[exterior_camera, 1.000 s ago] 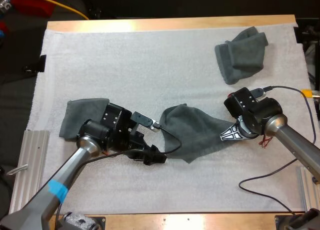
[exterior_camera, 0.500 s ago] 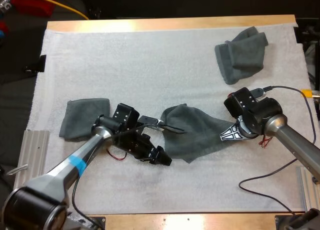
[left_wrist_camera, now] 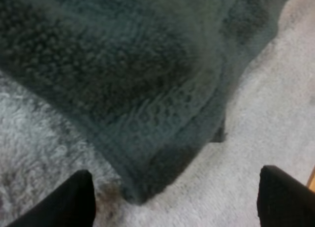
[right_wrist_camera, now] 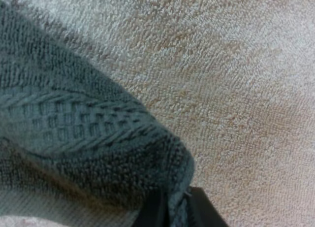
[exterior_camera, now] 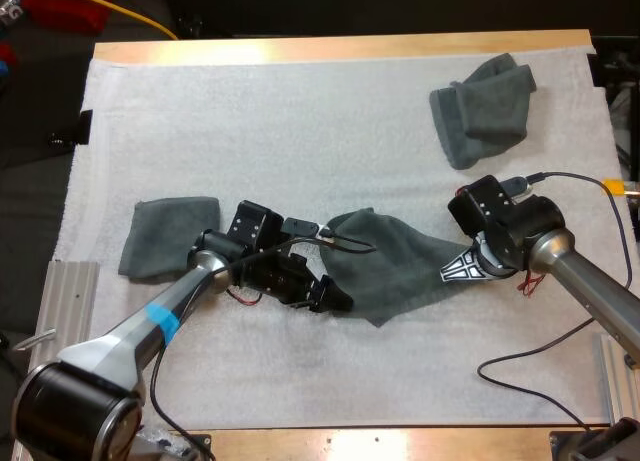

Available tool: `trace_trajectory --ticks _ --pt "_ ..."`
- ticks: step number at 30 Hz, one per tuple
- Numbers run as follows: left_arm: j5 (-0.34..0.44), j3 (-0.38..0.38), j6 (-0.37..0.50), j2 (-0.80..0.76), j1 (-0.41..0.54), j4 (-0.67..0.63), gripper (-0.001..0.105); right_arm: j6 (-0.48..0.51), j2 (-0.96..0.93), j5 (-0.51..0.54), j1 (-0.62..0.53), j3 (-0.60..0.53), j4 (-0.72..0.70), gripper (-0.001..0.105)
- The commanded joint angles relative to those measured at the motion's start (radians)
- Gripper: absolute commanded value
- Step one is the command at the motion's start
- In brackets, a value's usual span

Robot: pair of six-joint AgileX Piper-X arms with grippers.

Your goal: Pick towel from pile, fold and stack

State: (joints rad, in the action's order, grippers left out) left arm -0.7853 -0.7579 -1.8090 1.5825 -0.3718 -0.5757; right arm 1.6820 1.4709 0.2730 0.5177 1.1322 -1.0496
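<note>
My right fingers point(right_wrist_camera: 204, 219) pinch one end of the towel point(exterior_camera: 395, 266), which lies mid-surface on the white mat point(exterior_camera: 300, 131). My left fingers point(left_wrist_camera: 74, 200) stand spread at its opposite corner.

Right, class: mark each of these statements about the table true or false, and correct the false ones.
1. Three dark towels lie on the white mat. True: the crumpled towel, the middle towel and the left towel.
2. The right gripper is open above bare mat. False: it is shut on the middle towel's right end.
3. The left gripper is open at the middle towel's corner. True.
4. The crumpled towel lies beside the left arm. False: it lies near the mat's far right corner, away from both arms.
</note>
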Motion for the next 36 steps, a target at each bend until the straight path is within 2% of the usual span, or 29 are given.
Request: trace_trajectory --ticks 1,4,10,27,31,36 --pt "-0.014 -0.003 -0.016 0.014 -0.006 0.01 0.066 -0.004 -0.009 -0.008 -0.003 -0.003 -0.008 0.002" --pt "-0.021 -0.003 -0.02 0.045 -0.006 0.01 0.066 -0.004 -0.009 -0.008 -0.003 -0.003 -0.003 0.002" --pt "-0.097 -0.003 -0.024 0.072 -0.006 0.034 0.065 -0.004 -0.009 -0.008 -0.003 -0.003 0.013 0.002" --pt "-0.096 -0.005 -0.027 0.072 -0.006 0.079 0.064 -0.004 -0.009 -0.008 -0.003 -0.003 0.02 0.002" --pt "-0.096 -0.005 -0.027 0.078 -0.006 0.082 0.058 -0.004 -0.009 -0.008 -0.003 -0.003 0.02 0.002" --pt "-0.088 -0.008 -0.034 0.083 -0.006 0.081 0.037 -0.004 -0.009 -0.008 -0.003 -0.003 0.02 0.002"
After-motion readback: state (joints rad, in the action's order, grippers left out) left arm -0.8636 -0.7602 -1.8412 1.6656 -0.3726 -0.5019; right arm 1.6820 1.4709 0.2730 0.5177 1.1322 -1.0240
